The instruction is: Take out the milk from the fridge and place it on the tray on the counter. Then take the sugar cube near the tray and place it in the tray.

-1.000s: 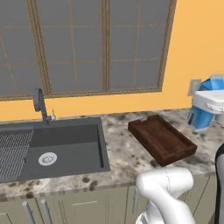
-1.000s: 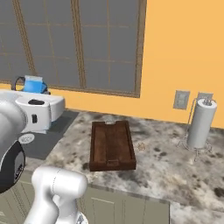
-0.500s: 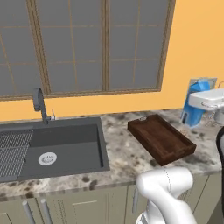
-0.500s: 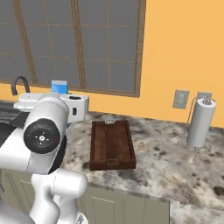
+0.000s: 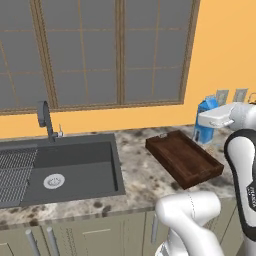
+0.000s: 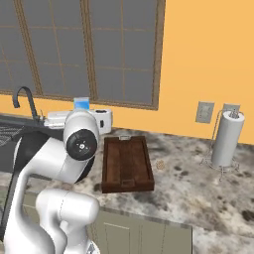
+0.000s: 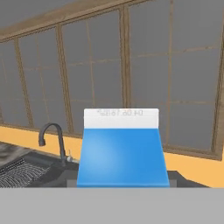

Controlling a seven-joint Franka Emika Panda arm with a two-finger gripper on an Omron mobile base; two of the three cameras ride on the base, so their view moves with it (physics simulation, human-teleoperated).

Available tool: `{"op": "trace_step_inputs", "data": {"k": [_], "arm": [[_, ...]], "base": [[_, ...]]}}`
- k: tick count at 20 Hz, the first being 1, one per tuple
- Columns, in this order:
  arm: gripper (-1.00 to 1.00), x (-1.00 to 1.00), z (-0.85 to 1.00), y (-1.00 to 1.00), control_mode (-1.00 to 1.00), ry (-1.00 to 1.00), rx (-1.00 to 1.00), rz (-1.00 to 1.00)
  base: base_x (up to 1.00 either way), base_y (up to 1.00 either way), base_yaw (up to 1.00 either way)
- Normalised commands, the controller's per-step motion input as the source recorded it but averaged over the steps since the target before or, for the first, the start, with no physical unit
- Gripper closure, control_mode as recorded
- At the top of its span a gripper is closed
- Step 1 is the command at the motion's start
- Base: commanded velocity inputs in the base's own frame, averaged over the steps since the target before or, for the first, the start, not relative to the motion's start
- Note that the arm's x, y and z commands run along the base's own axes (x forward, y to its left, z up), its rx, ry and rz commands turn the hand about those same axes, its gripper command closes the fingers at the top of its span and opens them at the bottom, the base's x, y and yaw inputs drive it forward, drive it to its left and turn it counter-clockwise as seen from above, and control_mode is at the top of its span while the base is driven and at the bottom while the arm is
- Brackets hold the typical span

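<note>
Milk carton (image 5: 204, 120), blue with a white gabled top, sits upright in the tool (image 5: 201, 121), raised above the worktop (image 5: 140, 177). In the hand view the carton (image 7: 122, 148) stands directly ahead of the tool, its white top strip bearing a printed date code. The fingertips themselves are hidden, so the hold is read from the carton riding at the end of the hand; the jaws stand partly closed on the carton's sides.

Wooden tray (image 5: 183, 158), dark brown with a low rim, lies on the worktop below the tool and just to one side of it. In the right base view, a small pale sugar cube (image 6: 160, 164) rests on the speckled stone just beside the tray (image 6: 126, 163), on the edge away from the tool.

Beyond the tool are a dark grey sink (image 5: 60, 167) with a curved faucet (image 5: 46, 120), and a gridded window (image 5: 100, 50). A paper towel roll (image 6: 226, 139) stands well apart from the tool.
</note>
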Motion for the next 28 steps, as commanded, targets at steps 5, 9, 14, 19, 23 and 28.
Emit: {"op": "trace_step_inputs", "data": {"k": [5, 9, 14, 19, 23, 28], "arm": [[1.00, 0.42, -0.51, 0.05, -1.00, 0.00, 0.01, 0.00], [1.00, 0.39, -0.39, 0.11, -1.00, 0.00, -0.01, 0.00], [1.00, 0.31, -0.29, 0.12, -1.00, -0.01, -0.05, -0.02], [1.00, 0.20, -0.30, 0.00, -1.00, 0.00, -0.01, 0.00], [1.00, 0.19, -0.28, -0.01, -1.00, 0.00, 0.00, 0.00], [1.00, 0.25, -0.35, 0.00, -1.00, 0.00, 0.00, 0.00]], "base": [[0.00, 0.00, 0.00], [0.00, 0.00, 0.00], [0.00, 0.00, 0.00], [0.00, 0.00, 0.00], [0.00, 0.00, 0.00], [0.00, 0.00, 0.00]]}}
